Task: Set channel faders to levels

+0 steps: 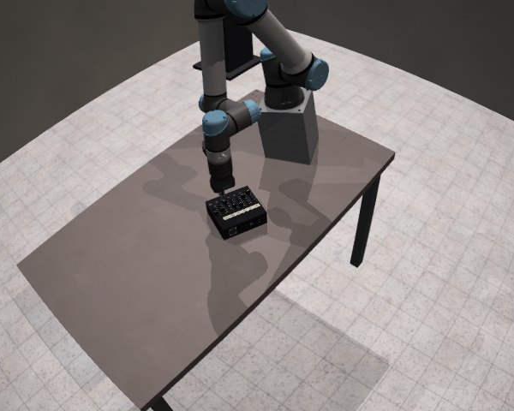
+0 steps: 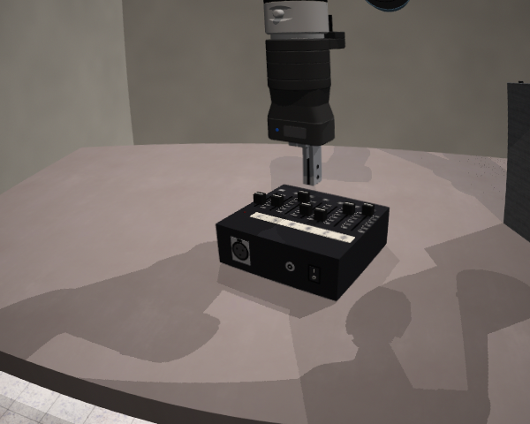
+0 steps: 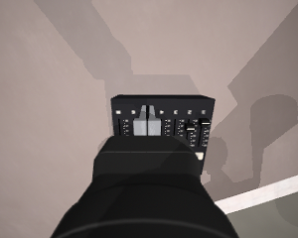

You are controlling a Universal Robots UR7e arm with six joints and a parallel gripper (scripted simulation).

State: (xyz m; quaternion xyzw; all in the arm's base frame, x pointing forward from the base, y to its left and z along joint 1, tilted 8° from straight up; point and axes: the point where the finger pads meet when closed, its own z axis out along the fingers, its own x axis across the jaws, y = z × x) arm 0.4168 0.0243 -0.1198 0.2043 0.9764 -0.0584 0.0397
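Note:
The black lighting desk stands on its feet near the middle of the table. A pale tape strip runs along its top, with several fader caps behind it, among them one fader cap near the far edge and two more fader caps mid-travel. My gripper is shut on nothing. Its fingertips hang just above the desk's far edge, close over the third fader's slot. The written levels are too small to read.
The arm's grey pedestal stands at the table's back, right of the desk. The table edge runs in front of the desk.

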